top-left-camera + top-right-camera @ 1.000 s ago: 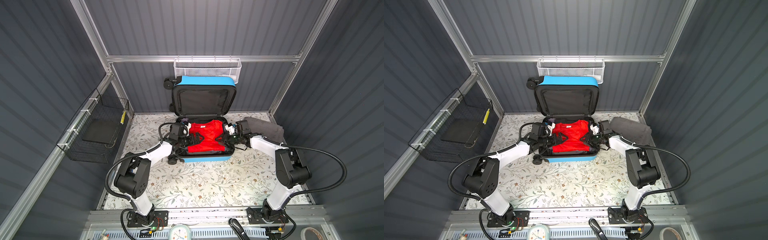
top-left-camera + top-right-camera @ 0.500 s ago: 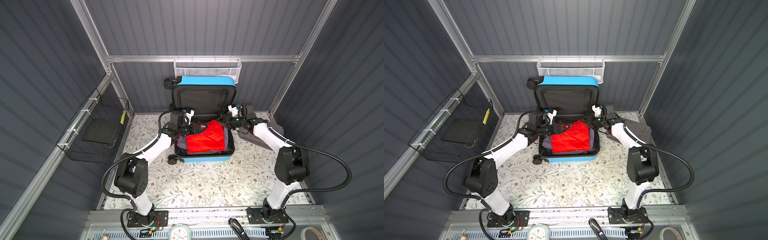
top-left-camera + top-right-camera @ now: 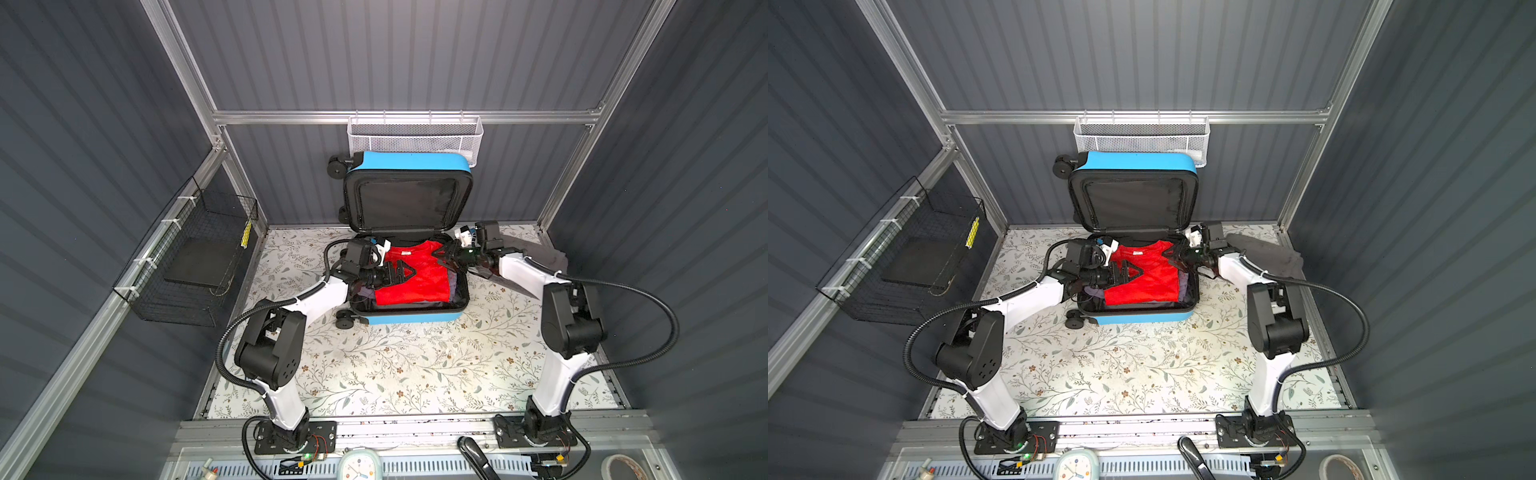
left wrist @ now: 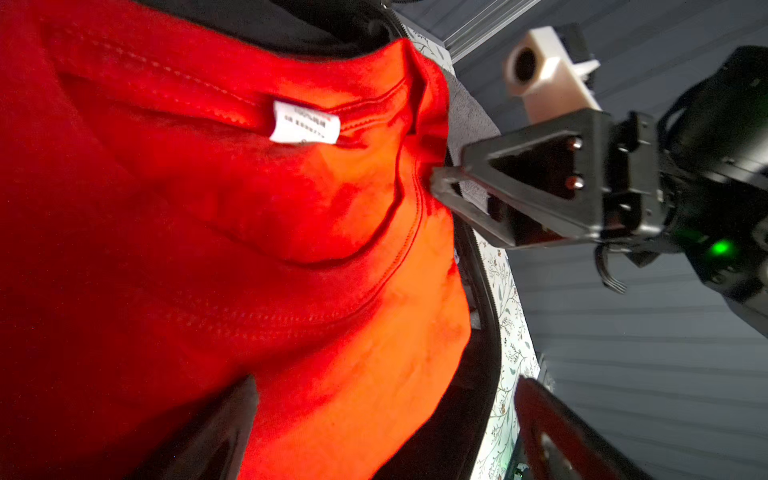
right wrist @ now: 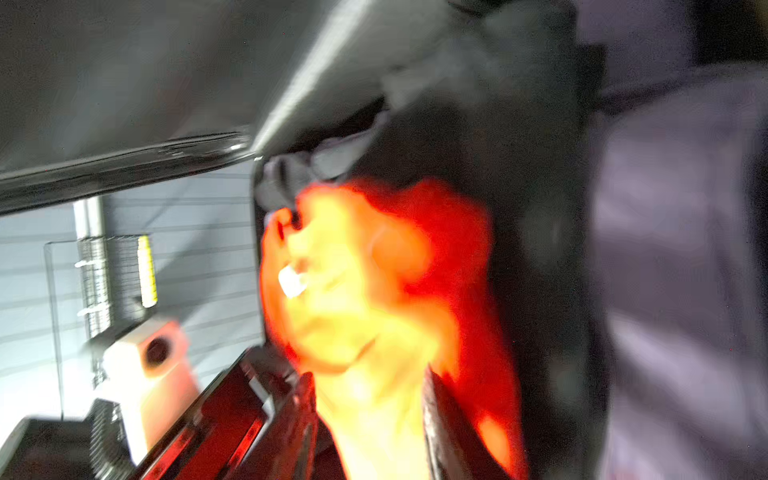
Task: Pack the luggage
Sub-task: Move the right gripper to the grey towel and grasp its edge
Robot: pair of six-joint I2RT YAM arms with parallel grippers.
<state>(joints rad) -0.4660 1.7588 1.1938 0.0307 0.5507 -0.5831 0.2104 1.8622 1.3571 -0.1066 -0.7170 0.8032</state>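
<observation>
Grey ribbed walls (image 3: 415, 62) box in a floral-print counter (image 3: 395, 365). The blue suitcase (image 3: 411, 321) lies open at its far middle, with its lid (image 3: 407, 203) propped upright against the back wall. A red T-shirt (image 3: 419, 284) covers most of the lower half, over a lilac cloth (image 3: 456, 286). The left gripper (image 3: 405, 273) hovers above the shirt's left side, jaws spread wide and empty. The right gripper (image 3: 442, 255) moves, part open and empty, over the shirt's far right edge, where the cloth puckers. A dark grey garment (image 3: 540, 253) lies on the counter just right of the case, so packing looks partly done, with the lid not yet closed.
</observation>
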